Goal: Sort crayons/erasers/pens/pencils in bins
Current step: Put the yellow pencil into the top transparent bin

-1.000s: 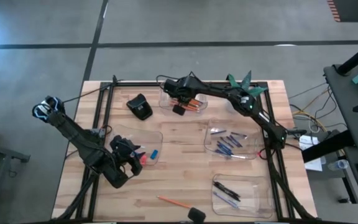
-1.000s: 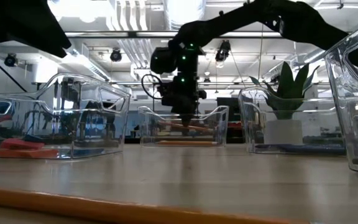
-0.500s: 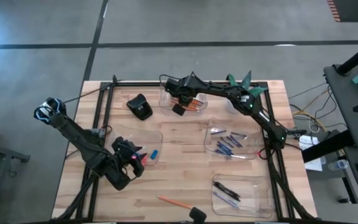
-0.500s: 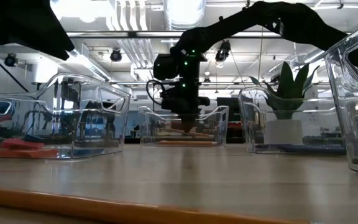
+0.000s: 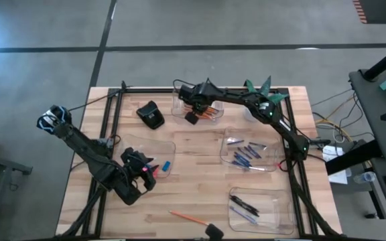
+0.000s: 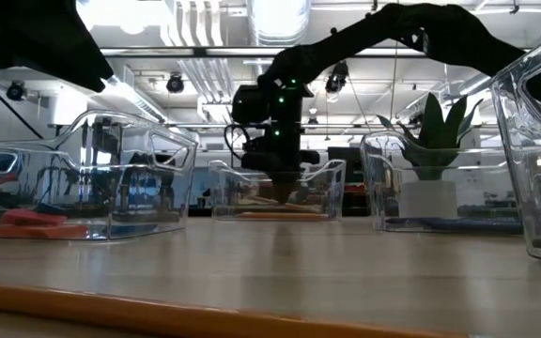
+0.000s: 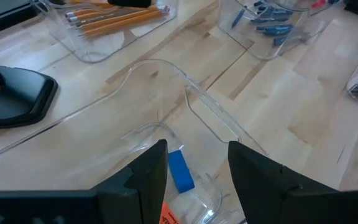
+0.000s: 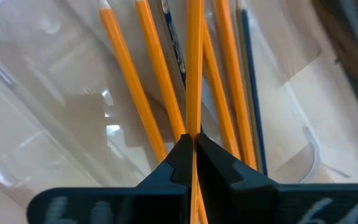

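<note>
My right gripper is over the far clear bin that holds several orange pencils. It is shut on one orange pencil, and its tip reaches down inside the bin in the low view. My left gripper is open and empty over the left bin. A blue eraser and a pink eraser lie on that bin's floor. One loose pencil lies flat on the table near the front edge. My right gripper pinches the orange pencil's shaft between its two fingertips. The fingers point down across the pencil. The pencil runs forward from the fingers, over the other pencils in the bin. Whether its far end touches them, I cannot tell.
A black lump sits left of the pencil bin and a potted plant to its right. A bin of blue crayons stands at the right and a bin of pens at the near right. A small black object lies at the front edge.
My right gripper has gone down a little into the pencil bin with the pencil still in its shut fingers. My left arm has kept still.
</note>
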Controlling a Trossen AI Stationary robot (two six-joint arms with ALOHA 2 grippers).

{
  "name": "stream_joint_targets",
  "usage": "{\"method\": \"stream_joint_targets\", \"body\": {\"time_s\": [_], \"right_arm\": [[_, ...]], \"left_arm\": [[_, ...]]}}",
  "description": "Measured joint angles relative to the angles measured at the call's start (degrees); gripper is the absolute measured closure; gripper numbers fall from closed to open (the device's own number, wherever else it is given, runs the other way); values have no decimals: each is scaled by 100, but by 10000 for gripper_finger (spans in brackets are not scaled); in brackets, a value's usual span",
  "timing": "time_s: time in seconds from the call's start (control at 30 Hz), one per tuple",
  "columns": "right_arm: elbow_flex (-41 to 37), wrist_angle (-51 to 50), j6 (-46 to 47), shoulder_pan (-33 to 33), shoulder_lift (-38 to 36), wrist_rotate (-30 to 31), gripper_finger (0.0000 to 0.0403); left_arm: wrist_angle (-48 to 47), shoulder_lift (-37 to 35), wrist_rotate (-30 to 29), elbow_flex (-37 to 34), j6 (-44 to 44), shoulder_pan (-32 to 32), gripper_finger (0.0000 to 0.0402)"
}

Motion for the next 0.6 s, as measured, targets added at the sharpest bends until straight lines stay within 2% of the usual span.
{"method": "stream_joint_targets", "body": {"time_s": [0.4,0.6], "right_arm": [[-188,444,34,0,-5,22,392],[-188,508,102,0,-5,24,348]], "left_arm": [[-2,0,-7,-2,2,0,248],[-2,0,-8,-4,2,0,248]]}}
